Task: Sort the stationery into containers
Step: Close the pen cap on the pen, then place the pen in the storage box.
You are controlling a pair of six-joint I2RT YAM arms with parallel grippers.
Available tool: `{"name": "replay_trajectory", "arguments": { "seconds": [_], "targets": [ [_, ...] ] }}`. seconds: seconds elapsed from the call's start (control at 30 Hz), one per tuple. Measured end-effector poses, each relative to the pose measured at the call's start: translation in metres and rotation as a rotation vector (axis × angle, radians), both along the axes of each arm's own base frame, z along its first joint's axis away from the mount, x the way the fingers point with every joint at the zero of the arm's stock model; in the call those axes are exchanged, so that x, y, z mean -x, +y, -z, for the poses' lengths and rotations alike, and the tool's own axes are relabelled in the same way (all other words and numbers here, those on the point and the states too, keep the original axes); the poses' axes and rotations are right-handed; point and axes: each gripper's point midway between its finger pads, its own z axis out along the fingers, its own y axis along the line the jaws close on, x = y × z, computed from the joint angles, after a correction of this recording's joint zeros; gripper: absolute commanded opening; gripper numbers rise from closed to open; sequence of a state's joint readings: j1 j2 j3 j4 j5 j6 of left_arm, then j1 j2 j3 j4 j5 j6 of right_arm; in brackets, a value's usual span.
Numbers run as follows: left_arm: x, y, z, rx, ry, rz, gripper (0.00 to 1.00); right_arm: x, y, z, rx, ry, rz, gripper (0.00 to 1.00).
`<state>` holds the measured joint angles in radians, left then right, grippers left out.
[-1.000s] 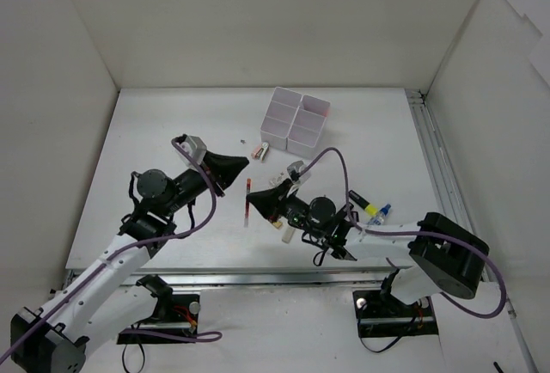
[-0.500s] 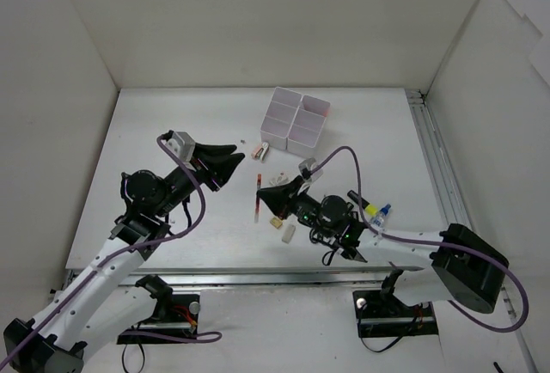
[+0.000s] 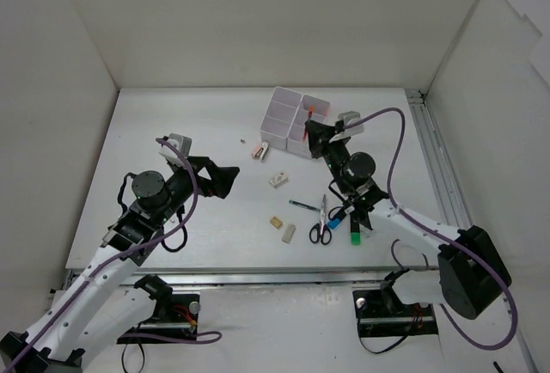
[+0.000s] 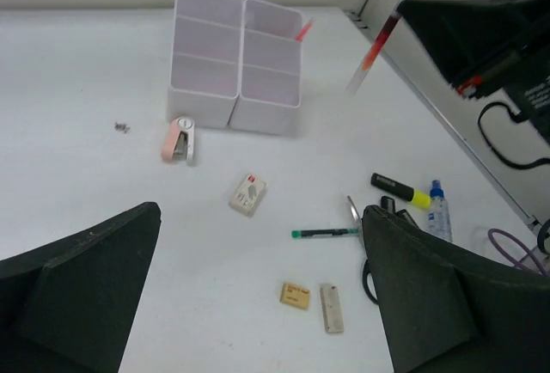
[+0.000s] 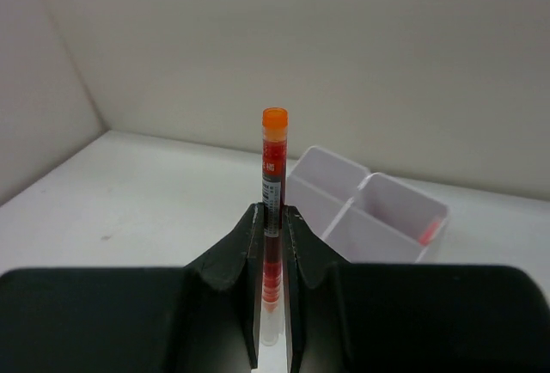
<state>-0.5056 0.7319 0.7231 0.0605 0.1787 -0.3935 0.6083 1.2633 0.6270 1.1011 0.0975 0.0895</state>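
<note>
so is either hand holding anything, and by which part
The right hand pinches the red pen by its lower half, leaving the orange end free. The left hand is open and empty.

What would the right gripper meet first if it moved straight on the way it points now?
Probably the back wall, beyond the white bins just ahead and slightly right of the red pen in the right gripper; depth is unclear.

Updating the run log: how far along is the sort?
Done: one red item sits in a bin. In hand: right fingers grip a red pen near it. Left: scissors, green pen, erasers, highlighters on the table; left fingers open.
</note>
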Motion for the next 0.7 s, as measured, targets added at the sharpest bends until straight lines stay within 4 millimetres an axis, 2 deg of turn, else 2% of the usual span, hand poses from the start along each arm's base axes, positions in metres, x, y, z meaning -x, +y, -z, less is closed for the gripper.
{"name": "replay_trajectory", "arguments": {
  "seconds": [0.1, 0.17, 0.23, 0.3, 0.37, 0.4, 0.47, 0.57, 0.7],
  "targets": [
    [-0.003, 0.007, 0.016, -0.014, 0.063, -0.043, 0.99, -0.032, -0.021, -0.001, 0.096, -0.029, 0.055, 0.00],
    [-0.005, 0.012, 0.028, -0.030, 0.103, -0.067, 0.99, -0.049, -0.025, 0.008, 0.238, -0.017, 0.020, 0.00],
    [-0.006, 0.015, 0.038, -0.049, 0.139, -0.087, 0.99, -0.064, -0.024, 0.018, 0.451, 0.023, -0.067, 0.00],
    [-0.006, 0.019, 0.048, -0.069, 0.172, -0.104, 0.99, -0.078, -0.019, 0.012, 0.641, 0.054, -0.164, 0.00],
    [-0.007, 0.022, 0.054, -0.080, 0.193, -0.118, 0.99, -0.091, -0.014, -0.008, 0.796, 0.036, -0.231, 0.00],
    [-0.007, 0.023, 0.056, -0.084, 0.200, -0.123, 0.99, -0.093, -0.013, -0.016, 0.873, 0.015, -0.257, 0.00],
    [-0.007, 0.026, 0.060, -0.092, 0.213, -0.133, 0.99, -0.094, -0.017, -0.018, 1.014, 0.007, -0.296, 0.00],
    [-0.007, 0.029, 0.063, -0.100, 0.224, -0.146, 0.99, -0.096, -0.023, -0.003, 1.248, 0.035, -0.352, 0.00],
    [-0.007, 0.035, 0.068, -0.114, 0.240, -0.175, 0.99, -0.114, -0.024, 0.035, 1.565, 0.128, -0.416, 0.00]
  ]
}}
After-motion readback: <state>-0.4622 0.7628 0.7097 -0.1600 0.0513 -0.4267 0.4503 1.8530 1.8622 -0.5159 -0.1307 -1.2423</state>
